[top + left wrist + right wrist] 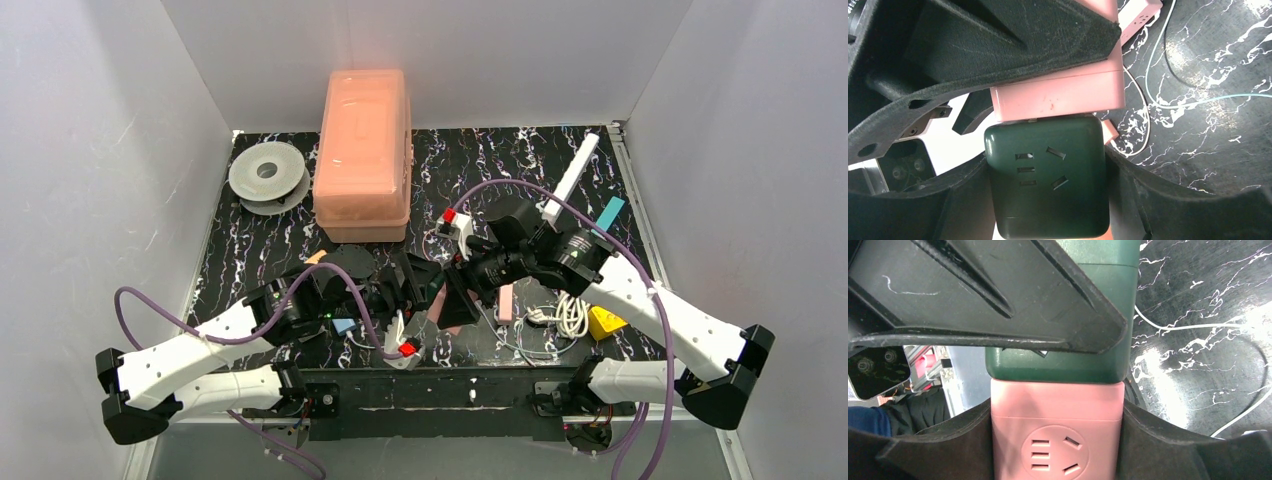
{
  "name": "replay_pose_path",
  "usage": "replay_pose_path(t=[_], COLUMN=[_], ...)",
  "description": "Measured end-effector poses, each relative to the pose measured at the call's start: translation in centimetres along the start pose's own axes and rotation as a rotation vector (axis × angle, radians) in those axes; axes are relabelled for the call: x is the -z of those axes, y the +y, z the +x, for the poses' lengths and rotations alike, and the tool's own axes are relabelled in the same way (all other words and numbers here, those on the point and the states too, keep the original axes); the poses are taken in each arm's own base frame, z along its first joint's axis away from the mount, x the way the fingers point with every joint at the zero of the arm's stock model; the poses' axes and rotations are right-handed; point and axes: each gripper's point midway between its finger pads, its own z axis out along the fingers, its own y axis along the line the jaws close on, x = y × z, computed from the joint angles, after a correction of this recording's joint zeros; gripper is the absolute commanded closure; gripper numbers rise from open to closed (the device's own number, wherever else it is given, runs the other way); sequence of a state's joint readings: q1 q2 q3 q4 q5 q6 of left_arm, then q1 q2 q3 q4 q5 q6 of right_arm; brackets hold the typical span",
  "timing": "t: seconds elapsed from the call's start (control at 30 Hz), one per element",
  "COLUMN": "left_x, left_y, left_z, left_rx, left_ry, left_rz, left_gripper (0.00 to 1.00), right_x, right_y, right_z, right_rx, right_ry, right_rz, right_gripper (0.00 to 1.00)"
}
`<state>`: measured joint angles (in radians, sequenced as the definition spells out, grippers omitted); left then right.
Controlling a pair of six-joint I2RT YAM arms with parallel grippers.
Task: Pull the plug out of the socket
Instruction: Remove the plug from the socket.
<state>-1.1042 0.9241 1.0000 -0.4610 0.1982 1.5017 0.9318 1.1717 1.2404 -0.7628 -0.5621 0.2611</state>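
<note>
Top view: the left gripper (408,292) and the right gripper (462,283) meet nose to nose above the near middle of the table (260,250); what they hold is mostly hidden under the fingers. Left wrist view: the left gripper is clamped on the green cube (1048,180), one finger on each side face, socket holes towards the camera. The pink cube (1058,97) sits close against its far face with a narrow gap where a bit of metal prong shows, so we judge the plug not fully seated. We cannot tell which cube carries the prongs. Risk: the side faces look smooth, and a hard pull could let the pads slide off before the joint gives. Beyond lie a pink strip (1143,15), a teal wire (1198,102) and a white cable (1143,125); if the joint lets go suddenly, an arm could overshoot into them. Right wrist view: the right gripper (1057,450) is clamped on the pink cube in the same way, with the green cube close against its far end under the other arm's finger. The seam looks straight. Risk: any pull off the common axis, or a twist between the two wrists, could jam or bend the prongs instead of freeing them, so we judge a straight, slow separation safest
</note>
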Motion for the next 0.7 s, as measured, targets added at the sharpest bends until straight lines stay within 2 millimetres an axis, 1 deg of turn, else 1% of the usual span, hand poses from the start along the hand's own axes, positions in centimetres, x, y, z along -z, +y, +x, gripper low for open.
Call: replay_pose_path(t=[0.2,0.7], left_x=[-0.1,-0.7], left_y=[0.7,0.3], left_z=[-0.1,-0.7], left_rx=[-0.026,-0.048], left_ry=[0.001,-0.023], left_rz=[-0.028,-0.024], left_gripper=[1.0,1.0], right_x=[0.5,0.7], right_y=[0.1,-0.1], right_z=[0.0,1.0], right_rx=[0.017,0.031], right_ry=[-0.045,-0.089], right_rz=[0.007,0.006], right_gripper=[0.99,0.99])
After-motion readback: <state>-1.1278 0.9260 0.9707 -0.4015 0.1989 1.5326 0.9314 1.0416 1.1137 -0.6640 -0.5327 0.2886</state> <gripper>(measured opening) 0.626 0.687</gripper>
